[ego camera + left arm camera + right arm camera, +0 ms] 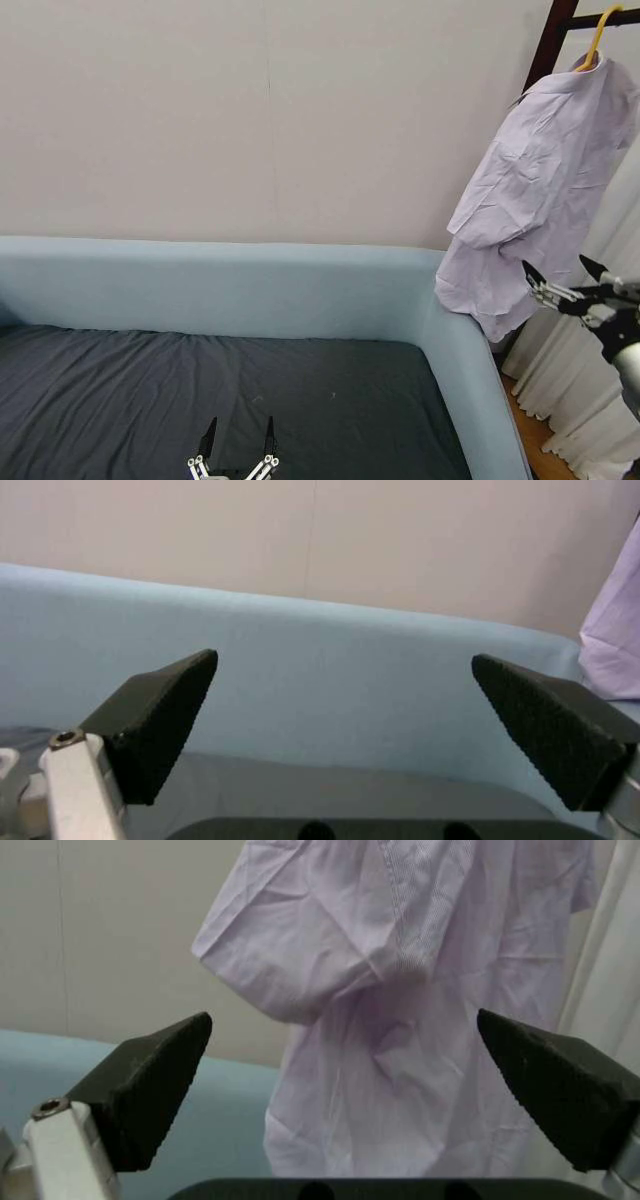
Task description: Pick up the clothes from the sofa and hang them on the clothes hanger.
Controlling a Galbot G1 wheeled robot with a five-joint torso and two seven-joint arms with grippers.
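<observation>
Head view: the lilac shirt (540,190) hangs on its yellow hanger (600,35) at upper right, off the sofa (250,290). The right gripper (565,280) sits beside the hem with fingers apart; the left gripper (238,440), bottom centre, is spread and empty. Left wrist: sofa back ahead. Right wrist: shirt hanging free, so the job looks done.

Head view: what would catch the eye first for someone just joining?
The lilac shirt stands out, hanging on a yellow hanger from the dark rack at upper right, past the right end of the pale blue sofa. The right end effector is open beside the shirt's lower hem, and the left end effector is open low over the sofa's dark seat.
</observation>
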